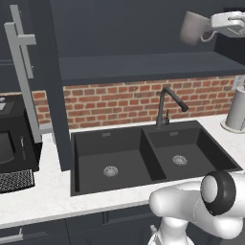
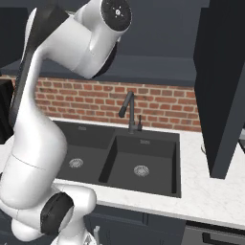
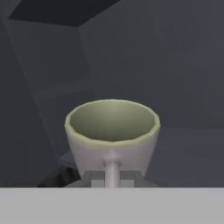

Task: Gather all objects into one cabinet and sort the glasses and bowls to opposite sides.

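Note:
The pale grey-beige mug hangs tilted in the air at the top right of the left base view, above the dark shelf of the open slate-grey cabinet. My gripper reaches in from the right and is shut on the mug's loop handle. In the hand view the mug is close in front with its mouth facing up. Its handle runs down between my fingertips, and the cabinet's dark inside lies behind it. The other objects and the bowls are out of view.
The cabinet door with its silver bar handle stands open at the left, and another dark door hangs at the right. Below are a black double sink with a faucet, a brick wall, a black appliance and a grey canister.

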### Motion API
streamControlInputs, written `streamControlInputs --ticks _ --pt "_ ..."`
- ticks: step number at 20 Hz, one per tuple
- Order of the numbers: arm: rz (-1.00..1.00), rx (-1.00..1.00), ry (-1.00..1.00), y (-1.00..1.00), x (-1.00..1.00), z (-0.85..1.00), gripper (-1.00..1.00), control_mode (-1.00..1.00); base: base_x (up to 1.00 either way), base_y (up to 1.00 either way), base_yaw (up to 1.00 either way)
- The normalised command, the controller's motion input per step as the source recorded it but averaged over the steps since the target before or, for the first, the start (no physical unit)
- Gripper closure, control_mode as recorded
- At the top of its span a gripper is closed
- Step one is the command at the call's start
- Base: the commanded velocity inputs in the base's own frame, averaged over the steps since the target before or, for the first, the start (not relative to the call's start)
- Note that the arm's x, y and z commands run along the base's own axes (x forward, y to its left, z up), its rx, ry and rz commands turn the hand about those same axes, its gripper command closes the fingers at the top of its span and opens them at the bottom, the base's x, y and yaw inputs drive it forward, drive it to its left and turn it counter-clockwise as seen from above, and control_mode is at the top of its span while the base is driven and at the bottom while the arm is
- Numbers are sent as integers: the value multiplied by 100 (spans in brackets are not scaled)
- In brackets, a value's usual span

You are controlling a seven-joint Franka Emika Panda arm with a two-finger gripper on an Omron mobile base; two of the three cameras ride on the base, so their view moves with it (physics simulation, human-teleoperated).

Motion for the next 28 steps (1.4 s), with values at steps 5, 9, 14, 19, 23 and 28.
streamControlInputs --ticks 5,9,14,19,23,28 --pt "6 0 -4 -28 -100 3 100 -100 0 0 0" --pt "7 0 0 -33 -100 13 100 -100 0 0 0" --pt "6 -5 0 -21 -100 19 100 -100 0 0 0" --pt "16 -22 3 -3 -100 0 100 -100 0 0 0" --pt "21 -26 4 0 -81 0 100 -100 0 0 0" --pt "1 0 0 0 0 0 100 -100 0 0 0"
